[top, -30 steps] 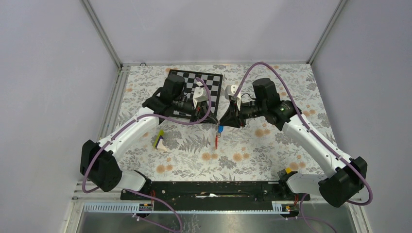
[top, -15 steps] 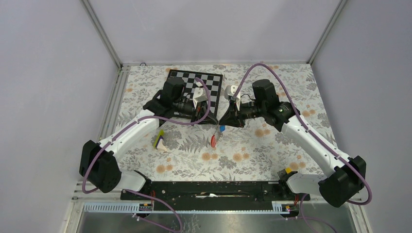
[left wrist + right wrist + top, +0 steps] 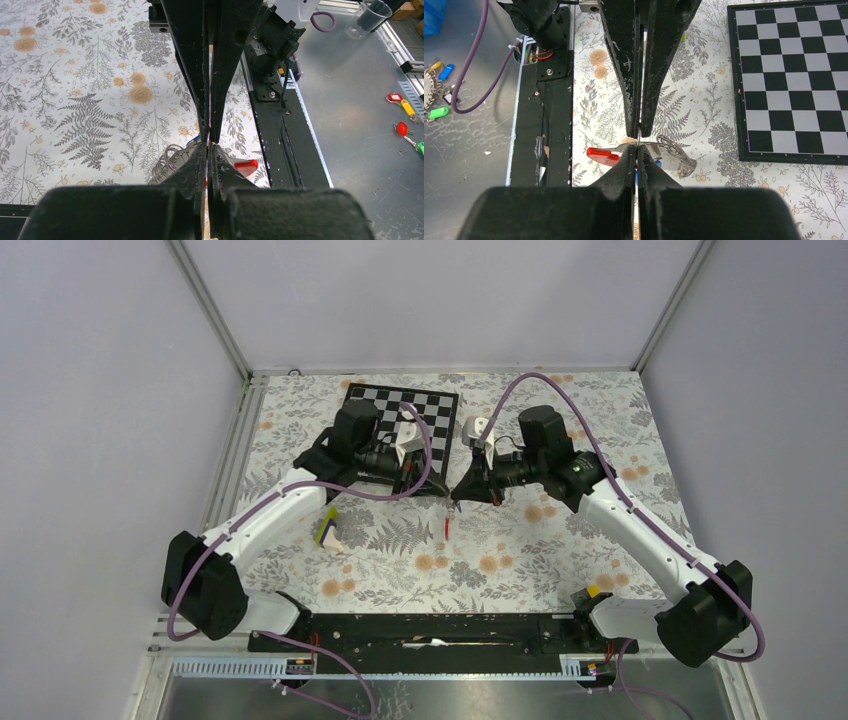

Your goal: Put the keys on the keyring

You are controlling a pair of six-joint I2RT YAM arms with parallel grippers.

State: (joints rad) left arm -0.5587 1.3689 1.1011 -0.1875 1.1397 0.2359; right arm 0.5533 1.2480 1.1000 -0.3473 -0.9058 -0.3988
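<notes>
- Wedge block (image 3: 328, 530), yellow, purple and white: on the flowered desk (image 3: 520, 560), at about 8 o'clock from the two pincers, well apart from them.
- Chessboard (image 3: 400, 405): flat on the desk at 11 o'clock from the pincer tips, partly under the left arm.
- Left pincer (image 3: 437, 490): narrow, fingers all but touching, tip to tip with the other pincer. In its wrist view the keyring (image 3: 245, 166) sticks out on both sides of the tips, grey loop one side, red part the other.
- Keyring, top view: red part trails toward 6 o'clock from the meeting tips.
- Right pincer (image 3: 456, 492): narrow too. A sliver of the keys (image 3: 657, 163), the blue tag, shows at its fingertips; the metal key is too small to make out.
</notes>
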